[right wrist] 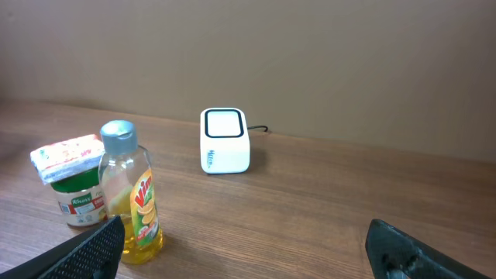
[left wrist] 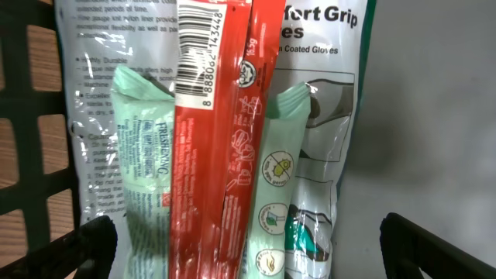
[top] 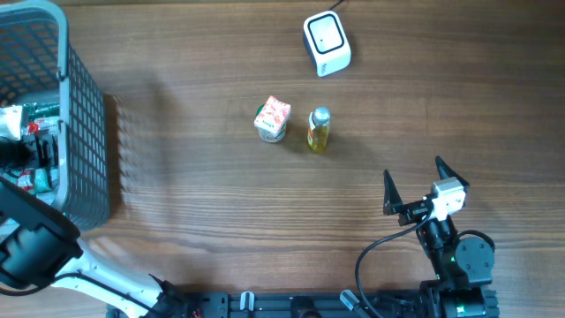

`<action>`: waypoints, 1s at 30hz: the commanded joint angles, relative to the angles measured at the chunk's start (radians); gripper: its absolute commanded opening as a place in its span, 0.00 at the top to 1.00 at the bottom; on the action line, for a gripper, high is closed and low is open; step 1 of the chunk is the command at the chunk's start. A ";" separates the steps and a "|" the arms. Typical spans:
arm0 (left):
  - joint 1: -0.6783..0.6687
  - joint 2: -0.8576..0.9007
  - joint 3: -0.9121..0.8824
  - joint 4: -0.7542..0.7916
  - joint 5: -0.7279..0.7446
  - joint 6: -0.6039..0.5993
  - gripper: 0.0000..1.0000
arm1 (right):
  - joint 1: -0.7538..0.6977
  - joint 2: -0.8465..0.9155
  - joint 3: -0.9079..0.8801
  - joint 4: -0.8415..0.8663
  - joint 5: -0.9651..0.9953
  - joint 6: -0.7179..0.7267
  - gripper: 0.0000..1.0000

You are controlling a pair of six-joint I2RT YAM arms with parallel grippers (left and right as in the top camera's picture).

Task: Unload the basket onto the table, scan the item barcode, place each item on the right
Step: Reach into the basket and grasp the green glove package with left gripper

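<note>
Step in hand: pick-up, nothing scanned yet. Left gripper (left wrist: 246, 226) is down in the basket (top: 88, 132), jaws fully wide, holding nothing. It hovers over a stack of packets. Best candidate is the red packet (left wrist: 209, 194): it lies on top, between two green packets (left wrist: 143, 170), glove bag (left wrist: 325, 116) underneath, and its barcode (left wrist: 200, 50) faces up (handy, less flipping later).

Right gripper (top: 413, 170) is parked over the table (top: 221, 221) near its base, jaws also wide, empty. Scanner (top: 327, 42) sits at the far edge, well apart from the basket. A bottle (top: 319, 130) and a jar (top: 272, 119) stand between.

Next move, as I read it: drop lower, close on the red packet alone without pinching the green ones, lift clear of the basket wall, then carry it to the scanner window with the barcode facing it. The packet looks thin and floppy, so expect sag.
</note>
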 commanded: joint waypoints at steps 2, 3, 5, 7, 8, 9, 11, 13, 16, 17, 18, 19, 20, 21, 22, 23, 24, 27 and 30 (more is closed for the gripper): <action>-0.002 0.059 -0.010 0.014 0.003 0.015 0.00 | -0.004 0.000 -0.001 0.005 -0.002 -0.004 0.00; -0.002 0.067 -0.010 0.017 0.003 0.015 0.00 | -0.004 0.000 -0.001 0.005 -0.002 -0.004 0.01; 0.000 0.080 -0.010 0.021 0.000 0.015 0.00 | -0.004 0.000 -0.001 0.005 -0.002 -0.005 0.00; 0.002 0.100 -0.010 0.022 0.000 0.015 0.00 | -0.004 0.000 -0.001 0.005 -0.002 -0.005 0.00; 0.002 0.105 -0.010 0.022 0.000 0.015 0.00 | -0.004 0.000 -0.001 0.005 -0.002 -0.005 0.00; 0.002 0.111 -0.010 0.022 0.001 0.015 0.00 | -0.004 0.000 -0.001 0.005 -0.002 -0.004 0.00; 0.002 0.116 -0.010 0.021 0.001 0.015 0.00 | -0.004 0.000 -0.001 0.005 -0.002 -0.005 0.00; 0.002 0.116 -0.010 0.021 0.001 0.015 0.15 | -0.004 0.000 -0.001 0.005 -0.002 -0.005 0.00; 0.001 0.116 -0.009 0.012 0.005 0.015 0.69 | -0.004 0.000 -0.001 0.005 -0.002 -0.005 0.00; 0.001 0.116 -0.009 0.013 0.005 0.015 0.82 | -0.004 0.000 -0.001 0.005 -0.002 -0.004 0.00; 0.001 0.115 -0.009 0.013 0.005 0.015 0.88 | -0.004 0.000 -0.001 0.005 -0.002 -0.005 0.00; 0.001 0.114 -0.009 0.014 0.005 0.015 0.88 | -0.004 0.000 -0.001 0.005 -0.002 -0.005 0.00; 0.001 0.111 -0.007 0.014 0.005 0.015 0.88 | -0.004 0.000 -0.001 0.005 -0.002 -0.005 0.00; 0.001 0.105 -0.005 0.016 0.005 0.015 0.88 | -0.004 0.000 -0.001 0.005 -0.002 -0.005 0.00; 0.000 0.087 -0.002 0.022 0.005 0.014 0.89 | -0.004 0.000 -0.001 0.005 -0.002 -0.004 0.00; -0.003 0.055 0.011 0.030 0.008 -0.003 0.91 | -0.004 0.000 -0.001 0.005 -0.002 -0.004 0.00; -0.006 0.029 0.025 0.038 0.013 -0.032 0.92 | -0.004 0.000 -0.001 0.005 -0.002 -0.004 0.00; -0.022 -0.054 0.082 0.044 0.021 -0.096 0.93 | -0.004 0.000 -0.001 0.005 -0.002 -0.004 0.00; -0.047 -0.158 0.139 0.048 0.039 -0.130 0.94 | -0.004 0.000 -0.001 0.005 -0.002 -0.005 0.00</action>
